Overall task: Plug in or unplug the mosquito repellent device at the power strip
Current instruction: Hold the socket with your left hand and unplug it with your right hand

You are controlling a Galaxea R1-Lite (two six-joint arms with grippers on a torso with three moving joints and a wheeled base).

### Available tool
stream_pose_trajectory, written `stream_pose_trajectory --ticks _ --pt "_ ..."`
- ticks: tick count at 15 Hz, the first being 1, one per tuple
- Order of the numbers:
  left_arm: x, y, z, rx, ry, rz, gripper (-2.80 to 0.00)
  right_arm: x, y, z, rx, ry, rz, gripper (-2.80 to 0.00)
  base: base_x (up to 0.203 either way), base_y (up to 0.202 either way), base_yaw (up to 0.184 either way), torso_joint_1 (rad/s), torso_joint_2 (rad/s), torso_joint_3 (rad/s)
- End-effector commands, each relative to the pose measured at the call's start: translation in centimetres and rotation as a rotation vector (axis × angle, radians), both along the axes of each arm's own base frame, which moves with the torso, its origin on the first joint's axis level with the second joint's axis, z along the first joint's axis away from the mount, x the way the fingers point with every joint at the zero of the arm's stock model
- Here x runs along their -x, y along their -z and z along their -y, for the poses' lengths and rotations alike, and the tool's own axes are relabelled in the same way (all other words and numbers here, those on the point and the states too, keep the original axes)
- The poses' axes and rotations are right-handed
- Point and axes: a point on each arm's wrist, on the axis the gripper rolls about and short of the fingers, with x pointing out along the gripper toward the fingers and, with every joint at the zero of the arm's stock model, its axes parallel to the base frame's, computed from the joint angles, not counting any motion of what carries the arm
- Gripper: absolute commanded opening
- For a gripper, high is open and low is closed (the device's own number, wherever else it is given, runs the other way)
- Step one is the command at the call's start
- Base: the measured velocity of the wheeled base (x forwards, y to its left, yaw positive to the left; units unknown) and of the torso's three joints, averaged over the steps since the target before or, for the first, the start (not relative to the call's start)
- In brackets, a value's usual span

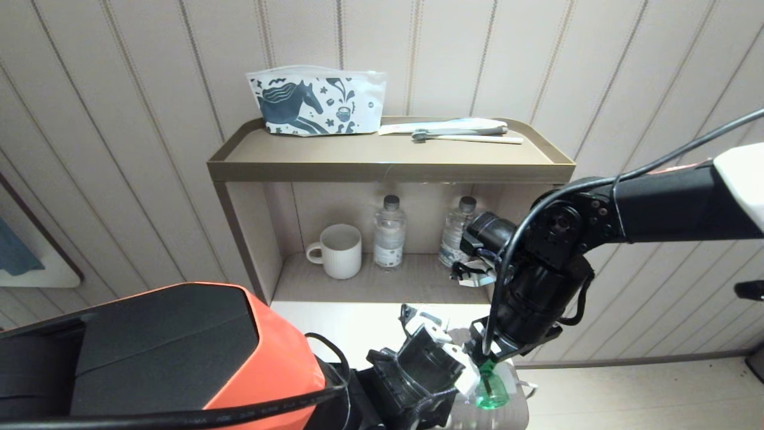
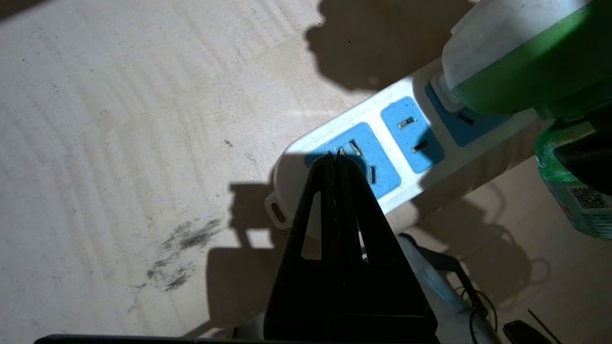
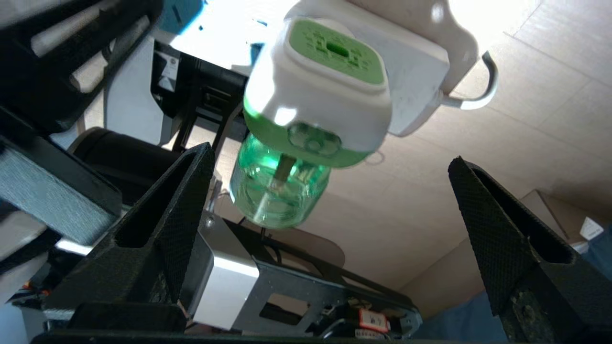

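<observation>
On the table edge below the shelf, my left gripper presses down on the strip at its end socket, its fingers closed together on nothing. Further right, the device sits plugged into the strip's other end, bottle hanging over the edge. My right gripper waits near it with jaws wide apart, touching nothing. I judge the unplugging not yet begun: gripping and pulling out remain.

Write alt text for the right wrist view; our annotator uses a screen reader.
A white-and-green plastic mosquito repellent device with a clear green liquid bottle beneath sits plugged into a white plastic power strip. The right gripper is open, its black textured fingers on either side of the device, not touching it.
</observation>
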Motion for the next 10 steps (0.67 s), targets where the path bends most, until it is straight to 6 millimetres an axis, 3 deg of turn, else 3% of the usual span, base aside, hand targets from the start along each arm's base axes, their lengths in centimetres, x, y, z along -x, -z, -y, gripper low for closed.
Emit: stream_pose_trajectory --ticks 1,6,10 --pt "0.0 0.8 0.3 -0.012 -0.001 -0.003 -2.80 0.0 0.5 -0.1 0.015 -0.001 -0.008 0.00 0.000 0.000 0.000 0.000 0.00 0.000" --pt "-0.2 0.7 0.6 -0.005 -0.001 0.002 -2.80 -0.4 1.0 -0.3 0.023 0.000 -0.011 0.00 0.000 0.000 0.000 0.000 0.00 0.000" --pt "-0.3 1.8 0.7 -0.026 0.000 -0.010 -2.80 -0.6 1.5 -0.5 0.028 0.000 -0.021 0.00 0.000 0.000 0.000 0.000 0.00 0.000"
